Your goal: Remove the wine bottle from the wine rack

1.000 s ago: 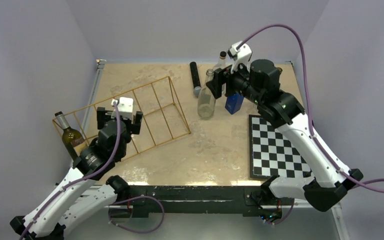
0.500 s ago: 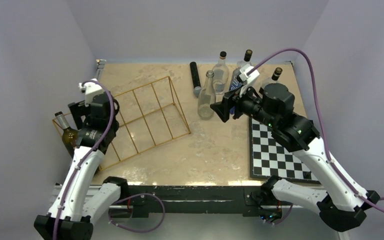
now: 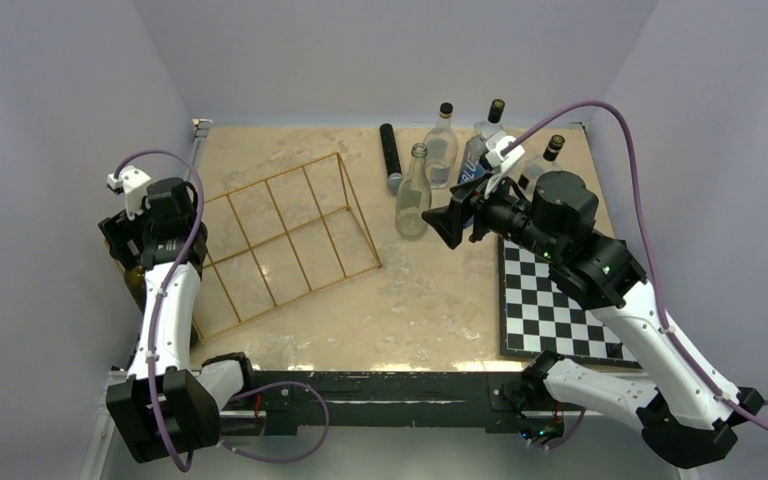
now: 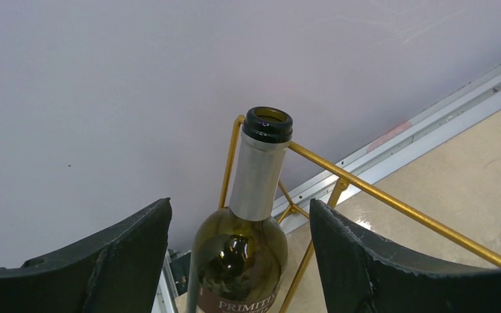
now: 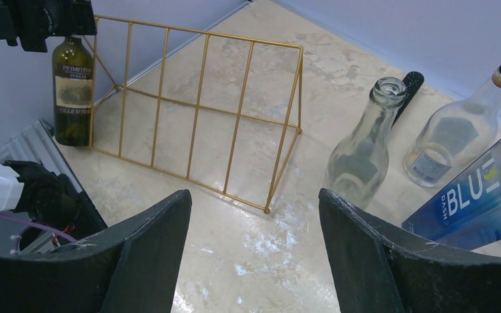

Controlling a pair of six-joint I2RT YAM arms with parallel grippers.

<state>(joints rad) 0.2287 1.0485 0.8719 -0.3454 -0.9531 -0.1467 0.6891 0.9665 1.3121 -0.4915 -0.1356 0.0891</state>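
Observation:
The wine bottle [image 4: 261, 195] is dark green with a silver neck and a brown label. It stands upright at the left end of the gold wire wine rack [image 3: 290, 230], by the left wall. My left gripper [image 4: 241, 261] is open, with its fingers [image 4: 111, 261] on either side of the bottle's shoulder and not touching it. In the top view the left gripper [image 3: 125, 245] covers most of the bottle [image 3: 137, 285]. My right gripper [image 5: 254, 261] is open and empty above bare table. From there I see the rack [image 5: 202, 111] and the bottle [image 5: 72, 85].
A clear empty bottle [image 3: 413, 200], a black-capped clear bottle [image 3: 441, 145], a blue-labelled bottle [image 5: 483, 202] and another capped bottle [image 3: 540, 165] stand at the back right. A black cylinder [image 3: 391, 157] lies beside them. A chessboard [image 3: 550, 300] lies at the right.
My left arm has swung from above the rack to its left end, and the gripper now straddles the wine bottle. My right arm has drawn back from the back bottles toward the table's middle.

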